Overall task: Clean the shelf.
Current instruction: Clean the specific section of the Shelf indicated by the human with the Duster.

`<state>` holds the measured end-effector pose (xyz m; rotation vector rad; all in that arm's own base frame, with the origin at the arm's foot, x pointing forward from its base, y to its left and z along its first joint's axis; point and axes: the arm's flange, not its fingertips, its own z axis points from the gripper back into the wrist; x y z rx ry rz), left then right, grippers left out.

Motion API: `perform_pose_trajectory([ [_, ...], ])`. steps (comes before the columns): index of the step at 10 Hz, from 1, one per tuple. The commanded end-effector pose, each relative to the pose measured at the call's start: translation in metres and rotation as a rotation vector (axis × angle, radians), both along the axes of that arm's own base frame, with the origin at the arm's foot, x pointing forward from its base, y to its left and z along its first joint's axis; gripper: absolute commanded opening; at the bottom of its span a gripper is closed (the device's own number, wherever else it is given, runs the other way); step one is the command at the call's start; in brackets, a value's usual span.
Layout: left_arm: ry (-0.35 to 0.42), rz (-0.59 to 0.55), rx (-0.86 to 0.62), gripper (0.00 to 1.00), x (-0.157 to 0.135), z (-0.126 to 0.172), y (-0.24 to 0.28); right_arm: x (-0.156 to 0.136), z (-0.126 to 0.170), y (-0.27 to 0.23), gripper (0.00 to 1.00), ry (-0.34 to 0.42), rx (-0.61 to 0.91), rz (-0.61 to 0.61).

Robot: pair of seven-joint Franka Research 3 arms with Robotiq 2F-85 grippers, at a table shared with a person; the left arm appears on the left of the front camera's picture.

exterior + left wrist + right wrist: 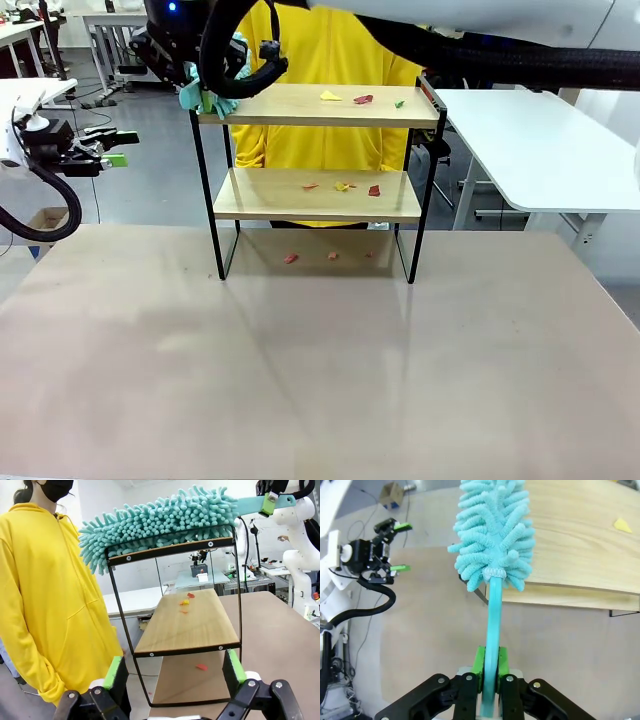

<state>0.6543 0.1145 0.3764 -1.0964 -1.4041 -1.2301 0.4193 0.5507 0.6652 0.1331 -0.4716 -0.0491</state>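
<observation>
A small two-tier shelf (pixel 280 105) of light wooden boards on a thin black metal frame stands on the far middle of the beige surface (pixel 320 380). A person in a yellow hooded top (pixel 330 50) stands right behind it.

The right arm reaches across from the upper right to the left end of the top board. The right gripper (pixel 490 662) is clamped on the slim teal handle (pixel 492 615) of a fluffy teal microfibre duster (pixel 492 530). The duster's head lies on the top board at its left end rail and overhangs that edge. In the left wrist view the head (pixel 160 525) spreads along the near end of the top board.

The left gripper (pixel 118 148) hangs off the surface's left side, well apart from the shelf. Its jaws are spread wide with nothing between them, and it points at the shelf's left end at about the height of the boards. From its own camera the lower board sits framed between the two green pads (pixel 115 672).

Small paper scraps lie on the top board towards its right half: yellow (pixel 329 96), red (pixel 363 99) and green (pixel 399 103). Red and yellow scraps (pixel 343 186) lie on the lower board. Reddish bits (pixel 291 258) lie on the surface beneath the shelf, between its legs.
</observation>
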Motion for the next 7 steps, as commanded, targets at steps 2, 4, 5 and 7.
perform_pose_trajectory([
  [2, -0.005, -0.002, 0.002, 1.00, -0.002, 0.004, 0.000, 0.002, 0.006, -0.062, 0.13, 0.091, 0.010, -0.037],
  [4, -0.005, -0.002, 0.002, 1.00, -0.002, 0.004, 0.000, 0.000, 0.009, -0.108, 0.13, 0.154, 0.022, -0.011],
  [5, -0.005, -0.002, 0.002, 1.00, -0.002, 0.004, 0.000, 0.000, 0.007, -0.133, 0.13, 0.175, 0.019, -0.015],
  [7, -0.005, -0.002, 0.002, 1.00, -0.002, 0.004, 0.000, 0.001, -0.001, -0.175, 0.13, 0.190, 0.006, -0.022],
])
